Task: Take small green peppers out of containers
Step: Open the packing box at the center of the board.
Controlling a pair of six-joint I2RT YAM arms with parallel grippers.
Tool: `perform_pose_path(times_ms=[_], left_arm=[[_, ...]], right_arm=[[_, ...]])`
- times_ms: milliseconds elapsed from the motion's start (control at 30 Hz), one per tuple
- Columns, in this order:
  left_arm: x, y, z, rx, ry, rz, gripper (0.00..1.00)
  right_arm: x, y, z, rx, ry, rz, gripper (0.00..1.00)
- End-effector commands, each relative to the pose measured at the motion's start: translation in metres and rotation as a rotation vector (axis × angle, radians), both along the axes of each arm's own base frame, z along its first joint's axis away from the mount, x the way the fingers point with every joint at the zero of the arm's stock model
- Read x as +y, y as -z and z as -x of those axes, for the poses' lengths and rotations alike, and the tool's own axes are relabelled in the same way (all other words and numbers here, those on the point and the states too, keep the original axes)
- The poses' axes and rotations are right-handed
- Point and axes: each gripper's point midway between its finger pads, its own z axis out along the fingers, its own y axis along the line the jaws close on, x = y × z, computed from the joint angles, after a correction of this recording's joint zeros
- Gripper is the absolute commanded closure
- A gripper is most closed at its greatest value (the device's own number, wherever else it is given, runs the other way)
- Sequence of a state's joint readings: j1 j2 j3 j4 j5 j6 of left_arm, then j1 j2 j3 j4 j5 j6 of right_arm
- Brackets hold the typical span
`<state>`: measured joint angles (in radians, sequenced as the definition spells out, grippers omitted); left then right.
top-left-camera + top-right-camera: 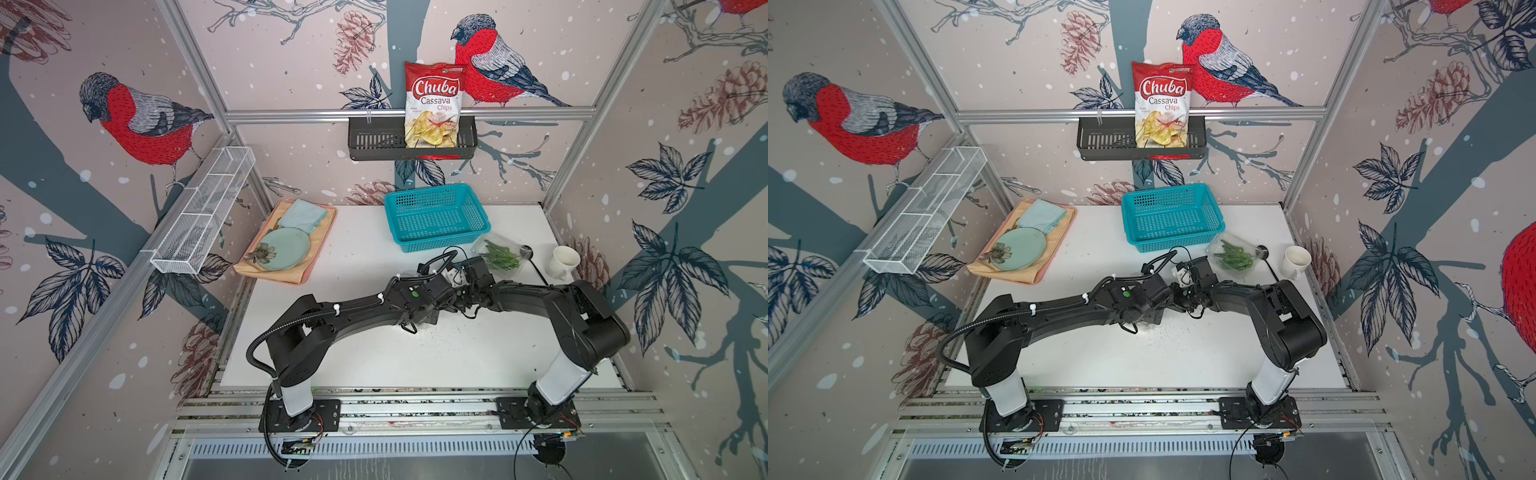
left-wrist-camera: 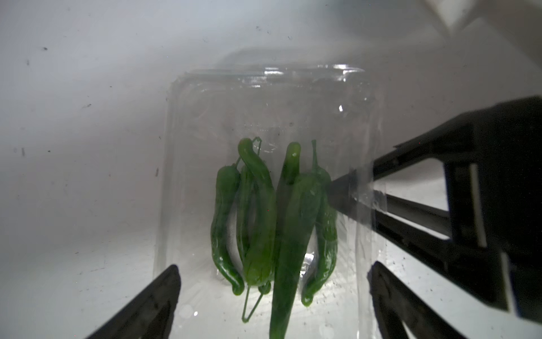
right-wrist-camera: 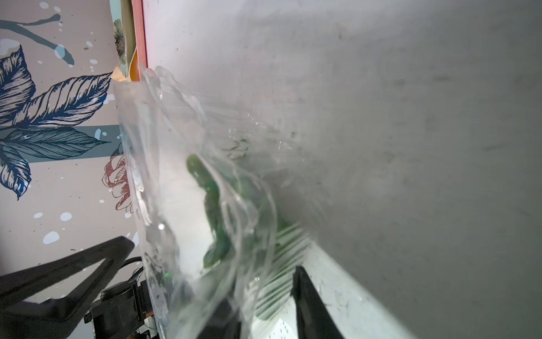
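The left gripper [image 2: 274,268], jaws spread wide, should be lowered slowly around one pepper only, so that the thin plastic is not crushed. The small green peppers [image 2: 264,211] are bunched at lower centre of the left wrist view, inside the clear container [image 2: 205,117]. Its wall is pinched by the right gripper [image 2: 350,193] at mid right. More peppers [image 1: 498,257] are seen in a second container [image 1: 478,247], right of centre below the teal basket [image 1: 444,243].

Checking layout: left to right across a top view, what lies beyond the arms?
White wire-mesh rack, pale green round plate, teal perforated plastic basket, clear plastic clamshell container holding green peppers, white ceramic mug.
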<state>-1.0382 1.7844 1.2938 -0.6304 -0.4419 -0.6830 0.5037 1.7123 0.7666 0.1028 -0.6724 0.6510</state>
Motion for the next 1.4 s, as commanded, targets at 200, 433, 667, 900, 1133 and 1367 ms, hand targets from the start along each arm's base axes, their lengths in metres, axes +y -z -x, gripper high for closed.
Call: perform_pose_path(times_ms=[200, 433, 667, 900, 1133, 1367], left_arm=[[0.014, -0.005, -0.007, -0.08, -0.021, -0.051, 0.04], [0.0, -0.003, 0.006, -0.021, 0.05, 0.038, 0.03], [-0.014, 0.004, 0.022, 0.062, 0.133, 0.115, 0.03], [-0.001, 0.013, 0.02, 0.055, 0.125, 0.025, 0.03], [0.021, 0.01, 0.002, -0.035, 0.004, -0.092, 0.05], [0.034, -0.01, -0.017, -0.144, -0.117, -0.179, 0.08]], right_arm=[[0.002, 0.005, 0.008, 0.012, -0.037, 0.01, 0.7], [0.002, 0.005, 0.009, 0.013, -0.047, 0.005, 0.7], [0.002, 0.004, 0.011, 0.013, -0.054, 0.001, 0.7], [0.003, 0.003, 0.01, 0.01, -0.056, -0.003, 0.7], [0.0, 0.008, 0.015, 0.012, -0.067, 0.024, 0.7], [-0.004, 0.02, 0.02, 0.022, -0.071, 0.058, 0.71]])
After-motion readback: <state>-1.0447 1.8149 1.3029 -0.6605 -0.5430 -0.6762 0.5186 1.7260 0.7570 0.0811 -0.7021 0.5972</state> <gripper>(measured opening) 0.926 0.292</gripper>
